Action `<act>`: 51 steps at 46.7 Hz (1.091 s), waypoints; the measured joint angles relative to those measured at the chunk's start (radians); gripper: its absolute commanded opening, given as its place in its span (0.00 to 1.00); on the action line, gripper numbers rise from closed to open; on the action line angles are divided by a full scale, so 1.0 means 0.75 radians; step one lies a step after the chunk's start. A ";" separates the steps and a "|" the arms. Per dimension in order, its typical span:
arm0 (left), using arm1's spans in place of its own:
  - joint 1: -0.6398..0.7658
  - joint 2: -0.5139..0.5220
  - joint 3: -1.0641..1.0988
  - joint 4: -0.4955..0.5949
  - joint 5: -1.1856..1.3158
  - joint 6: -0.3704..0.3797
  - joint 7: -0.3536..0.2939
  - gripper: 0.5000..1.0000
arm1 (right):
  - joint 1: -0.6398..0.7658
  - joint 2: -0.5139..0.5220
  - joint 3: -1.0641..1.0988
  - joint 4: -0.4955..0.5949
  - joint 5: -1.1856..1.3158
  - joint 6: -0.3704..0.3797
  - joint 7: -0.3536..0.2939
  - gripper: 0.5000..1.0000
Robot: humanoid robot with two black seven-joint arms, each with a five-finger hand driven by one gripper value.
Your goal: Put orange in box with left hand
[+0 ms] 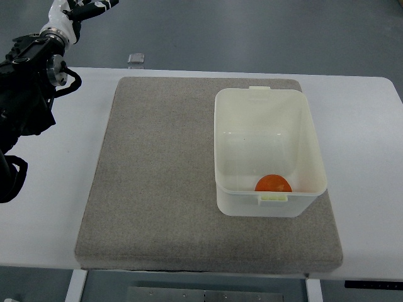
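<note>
The orange (272, 183) lies inside the white plastic box (223, 151), against its near wall, partly hidden by the near rim. The box stands on the right half of a grey felt mat (157, 182). My left arm (28, 88) comes in from the left edge, black and bulky, raised over the table's far left corner. Its hand (91, 7) is at the top edge of the picture, far from the box and partly cut off, with fingers stretched out and holding nothing. The right arm does not show.
The mat lies on a white table (365, 138). A small clear object (136, 60) sits at the table's far edge, beyond the mat. Grey floor shows behind the table, and part of the table frame (189, 292) below its near edge.
</note>
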 measured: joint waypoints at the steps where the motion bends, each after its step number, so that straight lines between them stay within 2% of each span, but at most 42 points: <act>1: 0.004 0.000 -0.012 -0.003 -0.003 -0.012 -0.004 0.95 | 0.000 0.000 0.000 0.000 0.000 0.000 0.000 0.85; 13: 0.041 0.002 -0.199 -0.007 -0.084 -0.192 -0.020 0.95 | 0.000 0.000 0.000 0.000 0.000 0.000 0.000 0.85; 21: 0.098 0.001 -0.243 -0.008 -0.092 -0.368 -0.120 0.95 | 0.000 0.000 0.000 0.000 0.000 0.000 0.000 0.85; 28: 0.114 0.001 -0.374 -0.008 -0.163 -0.428 -0.128 0.95 | 0.000 0.000 -0.001 0.000 0.000 0.000 0.000 0.85; 42: 0.123 -0.047 -0.435 -0.012 -0.228 -0.429 -0.126 0.93 | 0.000 0.000 0.000 0.000 0.000 0.000 0.000 0.85; 51: 0.122 -0.061 -0.425 -0.011 -0.226 -0.345 -0.126 0.94 | 0.000 0.000 -0.001 0.000 0.000 0.000 0.000 0.85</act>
